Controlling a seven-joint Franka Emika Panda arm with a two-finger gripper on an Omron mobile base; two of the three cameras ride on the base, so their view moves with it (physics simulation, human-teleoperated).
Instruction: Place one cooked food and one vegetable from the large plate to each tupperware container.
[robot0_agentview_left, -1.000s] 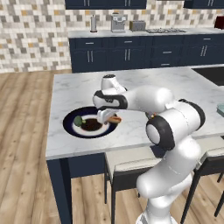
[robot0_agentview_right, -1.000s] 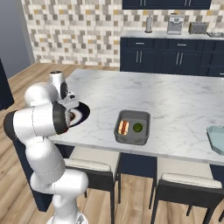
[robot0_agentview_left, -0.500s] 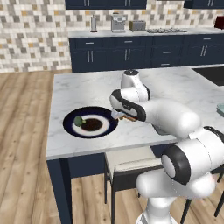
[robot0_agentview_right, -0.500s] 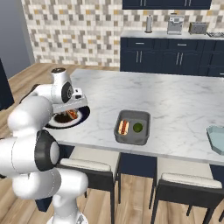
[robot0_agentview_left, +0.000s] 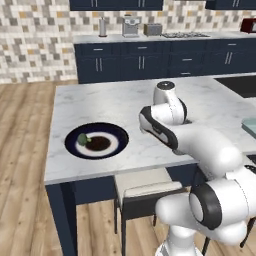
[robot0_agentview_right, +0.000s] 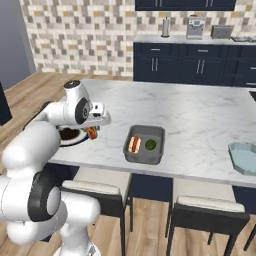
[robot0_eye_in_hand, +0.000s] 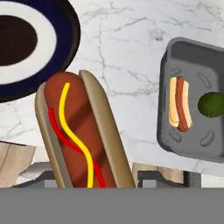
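Gripper (robot0_agentview_right: 92, 133): closed on a hot dog (robot0_eye_in_hand: 81, 135) with red and yellow sauce lines, carried above the worktop (robot0_agentview_right: 200, 125) just right of the large plate (robot0_agentview_left: 117, 135).
Large plate: near left part of the worktop, holding a small green vegetable (robot0_agentview_left: 82, 139).
Dark grey tray (robot0_agentview_right: 161, 135): right of the gripper, near the front edge, holding a second hot dog (robot0_agentview_right: 133, 144) and a green vegetable (robot0_agentview_right: 150, 145).
Pale teal tray (robot0_agentview_right: 244, 156): far right, well apart.
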